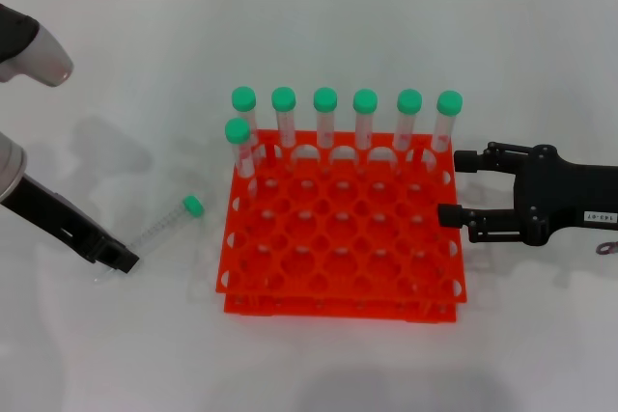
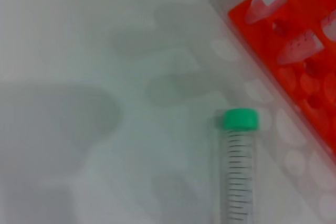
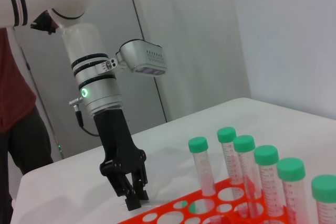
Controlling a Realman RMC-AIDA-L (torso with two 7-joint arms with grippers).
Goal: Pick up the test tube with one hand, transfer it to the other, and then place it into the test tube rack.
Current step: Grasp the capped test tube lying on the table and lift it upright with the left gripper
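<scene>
The test tube (image 1: 164, 226), clear with a green cap, lies flat on the white table left of the test tube rack (image 1: 338, 258), its cap toward the rack. My left gripper (image 1: 118, 258) is down at the tube's bottom end, low over the table; the right wrist view shows this gripper (image 3: 132, 199) just beyond the rack's edge (image 3: 173, 216). In the left wrist view the tube (image 2: 239, 171) rests on the table beside the rack (image 2: 310, 72). My right gripper (image 1: 463, 188), the one with a white label, is open at the rack's right side, holding nothing.
Several green-capped tubes (image 1: 325, 123) stand in the rack's back row, and one more (image 1: 239, 147) stands in the second row at the left. A person in red (image 3: 16, 77) stands beyond the table's left side. White table surrounds the rack.
</scene>
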